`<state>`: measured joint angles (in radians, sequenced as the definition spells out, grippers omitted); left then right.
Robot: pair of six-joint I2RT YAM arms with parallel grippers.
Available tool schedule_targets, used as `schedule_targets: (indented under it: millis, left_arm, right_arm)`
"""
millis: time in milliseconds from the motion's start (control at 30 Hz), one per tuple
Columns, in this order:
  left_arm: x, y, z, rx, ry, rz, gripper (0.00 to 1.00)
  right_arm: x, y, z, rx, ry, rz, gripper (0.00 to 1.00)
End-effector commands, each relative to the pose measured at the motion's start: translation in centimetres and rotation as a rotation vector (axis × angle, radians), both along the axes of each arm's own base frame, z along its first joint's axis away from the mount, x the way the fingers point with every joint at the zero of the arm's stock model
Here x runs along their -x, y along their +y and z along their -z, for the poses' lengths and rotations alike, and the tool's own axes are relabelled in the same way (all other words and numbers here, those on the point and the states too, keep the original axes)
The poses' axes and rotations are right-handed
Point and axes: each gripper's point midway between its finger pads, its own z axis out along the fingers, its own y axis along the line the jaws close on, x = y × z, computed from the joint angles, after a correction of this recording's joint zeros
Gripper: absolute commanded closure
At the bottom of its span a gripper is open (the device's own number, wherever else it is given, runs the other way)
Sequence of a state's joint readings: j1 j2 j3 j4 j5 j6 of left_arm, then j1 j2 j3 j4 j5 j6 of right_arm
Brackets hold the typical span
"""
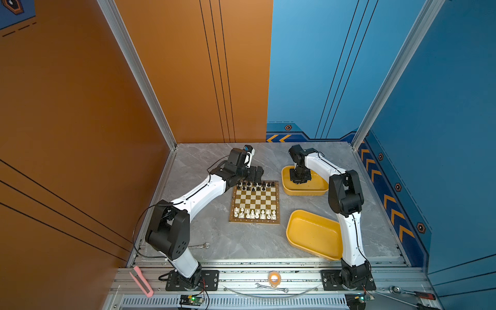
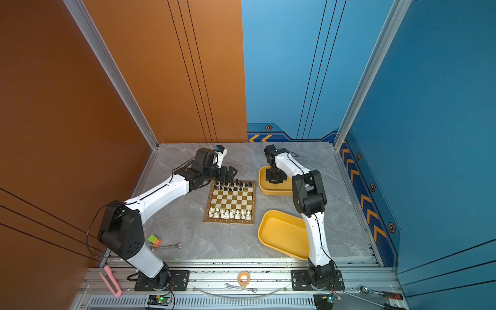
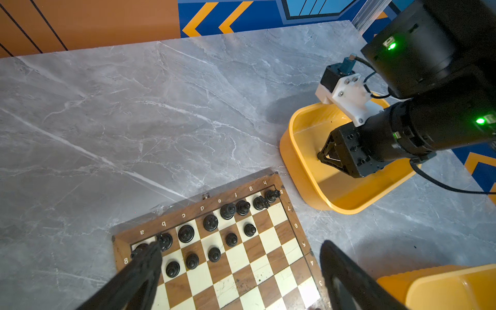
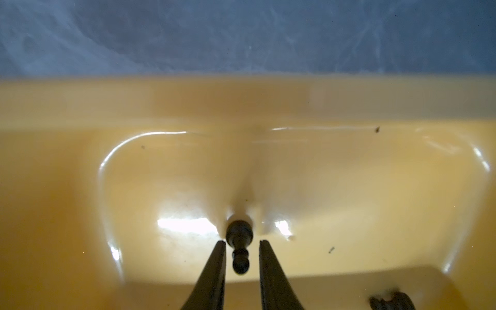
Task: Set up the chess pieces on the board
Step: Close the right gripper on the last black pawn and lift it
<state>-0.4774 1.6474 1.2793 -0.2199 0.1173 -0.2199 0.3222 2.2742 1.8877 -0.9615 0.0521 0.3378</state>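
Between orange wall (image 1: 67,107) and blue wall (image 1: 308,67), on grey veined tabletop (image 1: 241,241): two glossy yellow trays (image 1: 314,233), wooden checkered board (image 1: 255,200).
Turned black pieces (image 1: 255,184) stand on the board's far rows, white pieces (image 1: 255,214) on its near rows. Left gripper (image 3: 239,247) gapes wide over the far edge; right gripper (image 4: 240,243), fingers (image 4: 212,276) narrowed, flanks unclamped a black pawn (image 4: 239,232) lying in the far tray (image 1: 303,192).
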Motion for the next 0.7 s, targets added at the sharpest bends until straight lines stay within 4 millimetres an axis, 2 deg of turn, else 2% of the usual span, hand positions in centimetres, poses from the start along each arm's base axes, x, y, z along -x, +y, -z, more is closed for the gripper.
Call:
schedule_targets:
  millis: [0,667]
  left_arm:
    - [-0.3,0.0,-0.7,-0.02,-0.013,0.012,0.07]
    - [-0.7,0.7,-1.0,-0.037,-0.027,-0.005,0.08]
  right_arm:
    - [-0.4,0.3,0.9,-0.016,0.006,0.016,0.75]
    - [-1.6,0.2,0.3,-0.032,-0.019,0.039,0.79]
